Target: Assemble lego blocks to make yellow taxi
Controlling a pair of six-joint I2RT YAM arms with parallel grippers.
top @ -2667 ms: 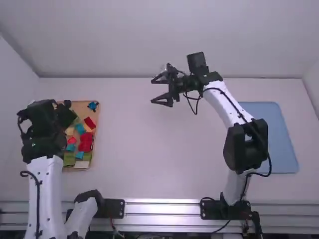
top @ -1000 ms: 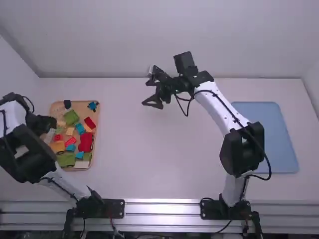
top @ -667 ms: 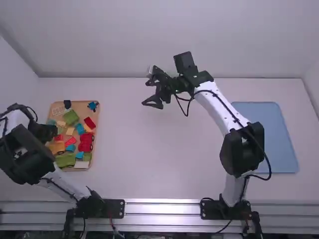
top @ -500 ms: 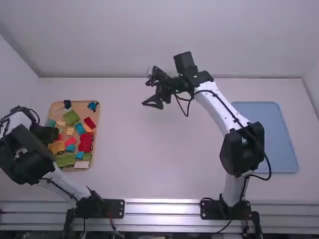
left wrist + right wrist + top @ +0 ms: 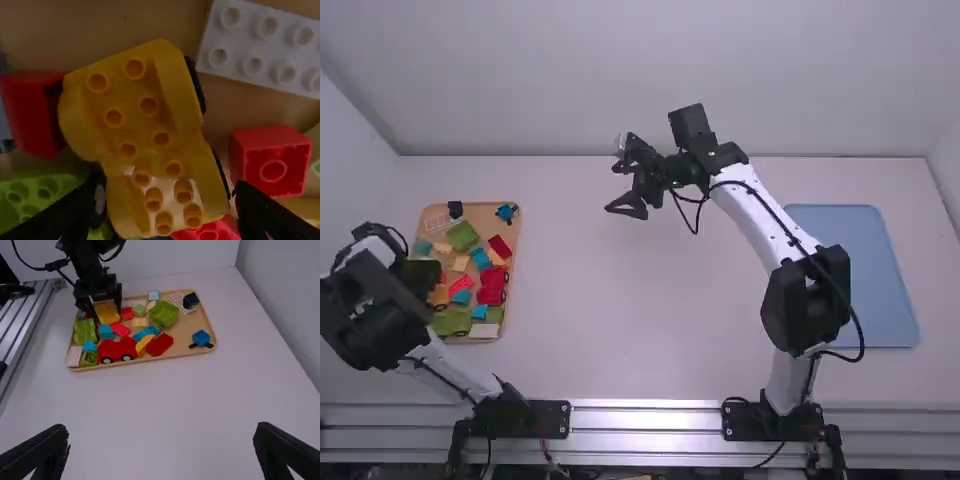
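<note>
In the high view, my left gripper (image 5: 424, 277) is low over the left side of the wooden tray (image 5: 512, 232), partly covering the yellow car base (image 5: 438, 296). The left wrist view has the studded yellow base (image 5: 137, 117) between the spread fingers of my left gripper (image 5: 167, 192), one on each side; whether they touch it I cannot tell. The right wrist view also has the yellow base (image 5: 107, 312) between those fingers. My right gripper (image 5: 620, 186) hangs open and empty above the far middle of the table; in its own wrist view, the right gripper (image 5: 162, 437) has nothing between its fingers.
A red block (image 5: 272, 160) and a white studded plate (image 5: 260, 45) lie beside the yellow base. The red car (image 5: 492, 287), green pieces (image 5: 463, 236) and blue blocks share the tray. A blue mat (image 5: 860, 275) lies at the table's right.
My left arm has lowered its gripper toward the table, over the yellow base. The right gripper shifted slightly left, then stayed still.
</note>
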